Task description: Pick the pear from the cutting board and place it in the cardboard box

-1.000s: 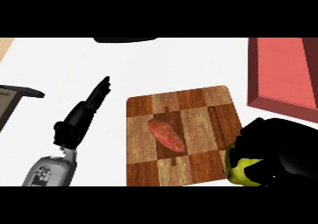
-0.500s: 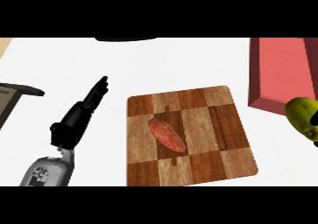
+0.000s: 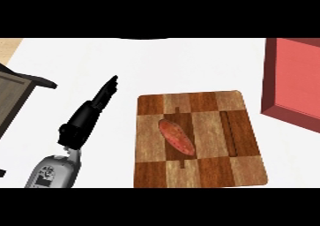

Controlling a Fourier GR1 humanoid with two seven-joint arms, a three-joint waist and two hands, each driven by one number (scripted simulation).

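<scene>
A wooden checkered cutting board (image 3: 247, 132) lies on the white counter at centre right. A reddish oblong vegetable (image 3: 177, 137) rests on its left half. The red-walled box (image 3: 299, 84) stands at the right edge, partly cut off. No pear shows anywhere in the head view. My left hand (image 3: 87, 117) lies left of the board with fingers straight, pointing up and right, touching nothing. My right hand is out of the view.
A dark wooden-framed object (image 3: 16, 97) sits at the left edge. White counter (image 3: 155, 66) stretches behind the board and between board and box.
The right hand, curled round the yellow-green pear, rose from the board's lower right corner toward the red box, then left the view with the pear. The left hand stayed still.
</scene>
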